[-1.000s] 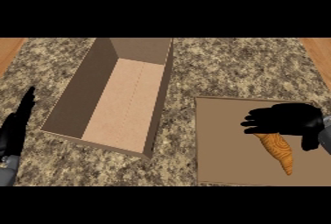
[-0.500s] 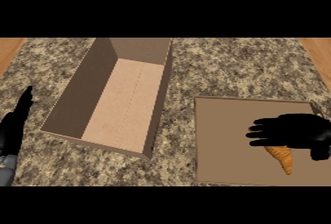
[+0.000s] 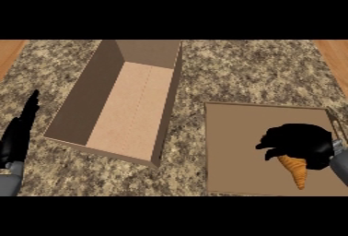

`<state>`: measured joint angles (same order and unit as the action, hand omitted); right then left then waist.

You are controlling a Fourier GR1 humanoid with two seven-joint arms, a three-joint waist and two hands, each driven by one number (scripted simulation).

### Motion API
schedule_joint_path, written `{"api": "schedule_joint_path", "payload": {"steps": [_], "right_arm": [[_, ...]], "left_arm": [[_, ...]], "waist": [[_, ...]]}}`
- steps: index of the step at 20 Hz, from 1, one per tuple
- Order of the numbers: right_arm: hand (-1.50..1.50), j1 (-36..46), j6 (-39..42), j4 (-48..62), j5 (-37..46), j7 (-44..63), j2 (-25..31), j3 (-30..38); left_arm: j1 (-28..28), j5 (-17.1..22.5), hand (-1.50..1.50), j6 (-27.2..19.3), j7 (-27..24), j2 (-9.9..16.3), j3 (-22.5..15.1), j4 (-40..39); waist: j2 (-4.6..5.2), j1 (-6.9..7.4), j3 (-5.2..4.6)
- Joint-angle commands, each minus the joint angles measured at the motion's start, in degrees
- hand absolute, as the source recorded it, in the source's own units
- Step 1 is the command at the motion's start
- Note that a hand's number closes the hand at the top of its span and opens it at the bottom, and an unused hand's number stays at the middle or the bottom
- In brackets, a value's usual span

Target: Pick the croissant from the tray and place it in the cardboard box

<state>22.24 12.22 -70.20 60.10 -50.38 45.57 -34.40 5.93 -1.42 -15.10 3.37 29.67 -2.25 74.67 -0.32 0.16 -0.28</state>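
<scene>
An orange croissant (image 3: 296, 171) lies on the flat brown tray (image 3: 238, 138) at the right of the counter. Only its pointed lower end shows. My right hand (image 3: 302, 144) is over its upper part with the fingers curled down around it, hiding that end. The open cardboard box (image 3: 119, 106) stands to the left of the tray, long and empty, angled toward the top of the view. My left hand (image 3: 19, 136) rests at the left edge, fingers straight and pointing up, well away from the box's left wall.
The speckled granite counter (image 3: 231, 69) runs under everything. Wooden floor (image 3: 10, 48) shows past its left and right top corners. A narrow strip of counter separates the box from the tray.
My right hand has come lower and closer to the bottom edge, and its fingers have curled in over the croissant's upper part. The left hand has stayed put.
</scene>
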Motion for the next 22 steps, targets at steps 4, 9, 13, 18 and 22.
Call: {"api": "schedule_joint_path", "payload": {"steps": [4,9,13,18,22], "right_arm": [[1.5,-2.85,-5.8,-1.41,0.96,1.88,-7.19,3.94],[1.5,6.63,-2.49,12.18,-2.56,8.36,-16.81,10.83],[1.5,14.01,1.63,17.56,-7.32,20.32,-24.16,19.03],[1.5,23.18,-9.95,26.33,-5.03,24.12,-27.11,24.35],[1.5,27.76,-12.24,27.3,-6.7,22.51,-27.61,27.65]], "left_arm": [[-1.37,-0.98,0.0,0.69,0.38,-1.16,1.08,1.97],[0.05,-1.58,0.0,2.03,-0.03,0.23,1.37,1.05],[-0.19,-1.94,0.0,1.18,-0.05,-1.93,0.06,1.78],[1.52,-1.8,0.0,2.36,-0.88,-1.42,1.15,-0.11],[-0.11,-2.26,0.0,2.06,-1.09,-1.49,2.29,-0.33]], "waist": [[0.23,-0.1,0.29],[0.95,1.89,0.36],[1.04,2.74,0.34],[1.08,2.31,0.36],[0.66,1.19,0.31]]}}
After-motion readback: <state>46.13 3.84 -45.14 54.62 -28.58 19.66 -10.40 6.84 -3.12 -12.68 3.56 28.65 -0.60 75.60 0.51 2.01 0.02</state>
